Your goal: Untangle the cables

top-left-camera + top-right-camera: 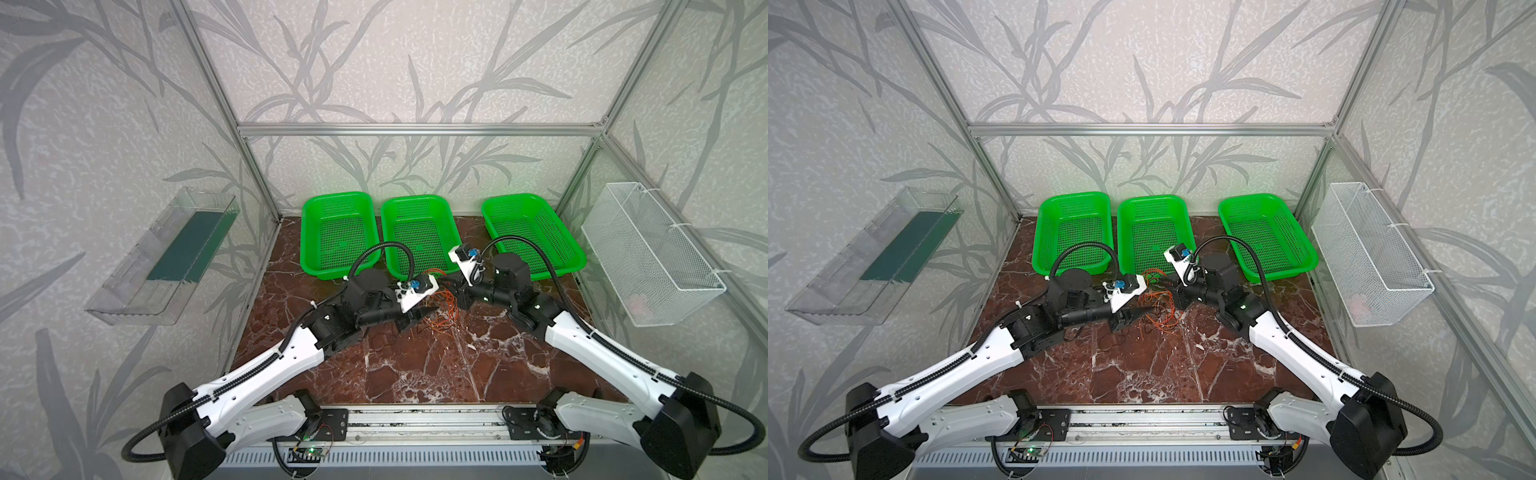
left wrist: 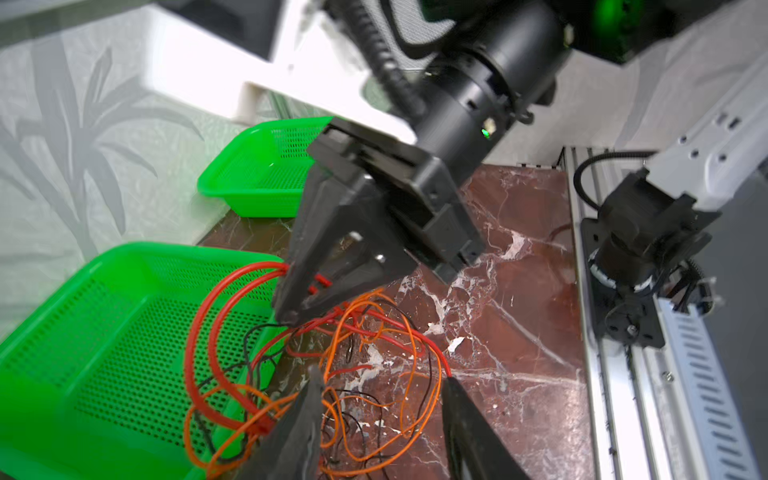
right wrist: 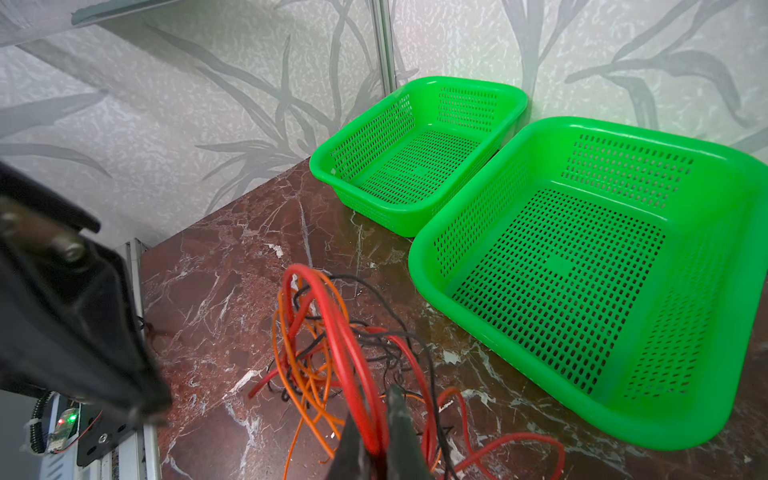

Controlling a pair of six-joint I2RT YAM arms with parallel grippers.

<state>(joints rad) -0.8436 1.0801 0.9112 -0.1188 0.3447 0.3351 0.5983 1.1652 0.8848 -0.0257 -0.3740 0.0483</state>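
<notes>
Between the two arms, at the middle of the bench (image 1: 415, 365), the right claw (image 3: 374, 415) is pinched tight on the red cable (image 3: 345, 353), whose thick loops stand up out of its tips and arch above the heap. Facing it, the left claw (image 2: 382, 376) stands about half open with nothing in its grip; its two fingers straddle a patch of orange strands (image 2: 411, 361) and black strands (image 2: 353, 419) without closing on any of them. Around both claws lie the cables (image 1: 1158, 307), one loose knot of red, orange and black loops on the bench just in front of the middle basket (image 1: 419, 203). From the left wrist view I cannot tell whether the raised red loops hang over that basket's rim or only show in front of it. By the look of them the cables weigh next to nothing and are limp yet springy: they should follow a pull easily, but a hard tug would likely draw the crossings tighter. The red one is thicker and gives a firmer hold; the orange and black are very thin and could slip from the tips. The best hold for the left claw seems to be a single strand at the edge of the heap, or a free end, not the dense middle where colours cross.
</notes>
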